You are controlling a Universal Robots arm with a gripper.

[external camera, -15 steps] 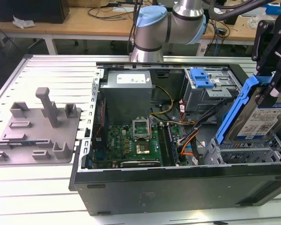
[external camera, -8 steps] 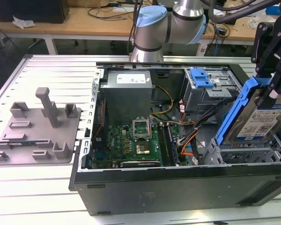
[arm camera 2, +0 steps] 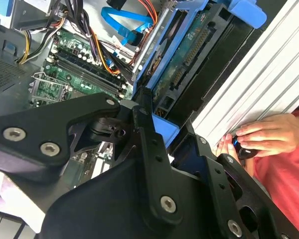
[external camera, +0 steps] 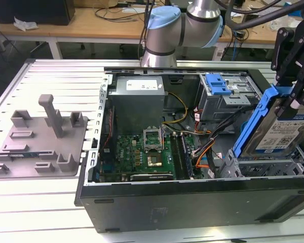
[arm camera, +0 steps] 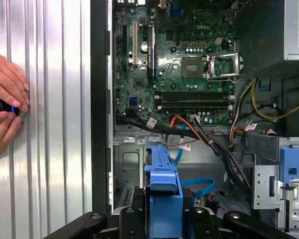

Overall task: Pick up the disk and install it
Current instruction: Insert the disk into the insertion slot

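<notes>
The disk (external camera: 286, 129) hangs tilted over the open computer case (external camera: 192, 202), at the case's corner on the exterior view's right, with its labelled face toward that camera and its blue frame (external camera: 253, 121) along the edge that faces the middle of the case. The gripper (external camera: 290, 98) holds it from above, its black jaws pinching the disk's upper end. In both wrist views the disk shows edge-on (arm camera: 162, 184) (arm camera 2: 184, 64), with the black links of the gripper (arm camera: 162, 221) (arm camera 2: 154, 144) on either side of the blue frame. The disk's lower end is just above a bare metal cage (external camera: 273, 167) inside that corner of the case; I cannot tell whether they touch.

Deeper in the case, orange and blue cables (arm camera: 189, 134) run between the cage and the green circuit board (external camera: 147, 149) at the case's middle. Behind the board, against the case's far wall, stands a grey box (external camera: 139, 96), and beside it a second cage with a blue tab (external camera: 218, 83).

The case lies on a slatted metal table (external camera: 40, 202). Outside the case, on the exterior view's left, a grey plastic fixture (external camera: 40, 136) rests on the table. Outside the case's near wall, a person's hands (arm camera: 5, 109) (arm camera 2: 264, 134) rest on the table around a small dark object.
</notes>
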